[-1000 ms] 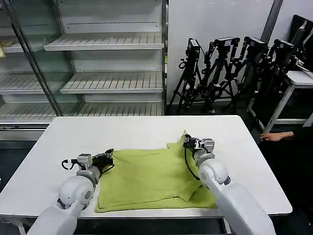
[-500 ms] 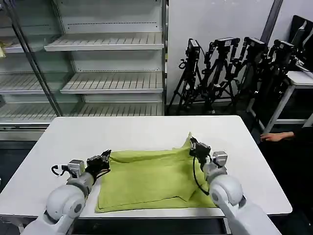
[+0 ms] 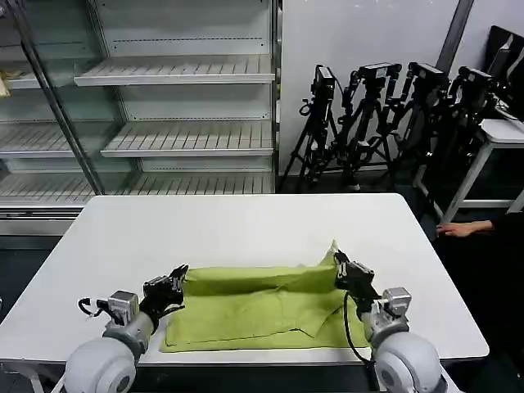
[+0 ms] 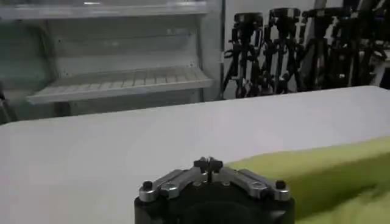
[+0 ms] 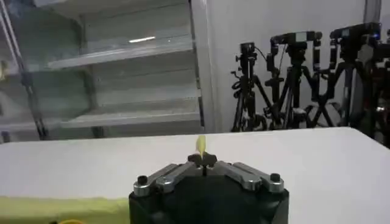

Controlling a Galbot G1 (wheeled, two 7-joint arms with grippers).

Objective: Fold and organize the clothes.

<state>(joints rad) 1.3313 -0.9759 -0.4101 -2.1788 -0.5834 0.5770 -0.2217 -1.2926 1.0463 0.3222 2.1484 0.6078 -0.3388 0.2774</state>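
1. A lime yellow-green cotton T-shirt (image 3: 262,307) lies on the white rectangular table (image 3: 237,225), along the table's near edge and roughly midway between its left and right edges.
2. The shirt's far edge is lifted and drawn over toward the near edge, forming a long rolled fold that runs from one gripper to the other; the lower layer lies flat beneath it.
3. The left gripper (image 3: 174,278) is at the fold's left end, toward the near left corner of the table. In the left wrist view its fingers (image 4: 208,165) are pressed together, and the green cloth (image 4: 317,173) runs right up beside them, so it appears pinched on the shirt.
4. The right gripper (image 3: 341,266) is at the fold's right end, toward the near right corner. Its fingers (image 5: 202,160) are closed, with a small peak of yellow-green fabric (image 5: 200,145) standing up between them.
5. The far half of the table is bare white surface.
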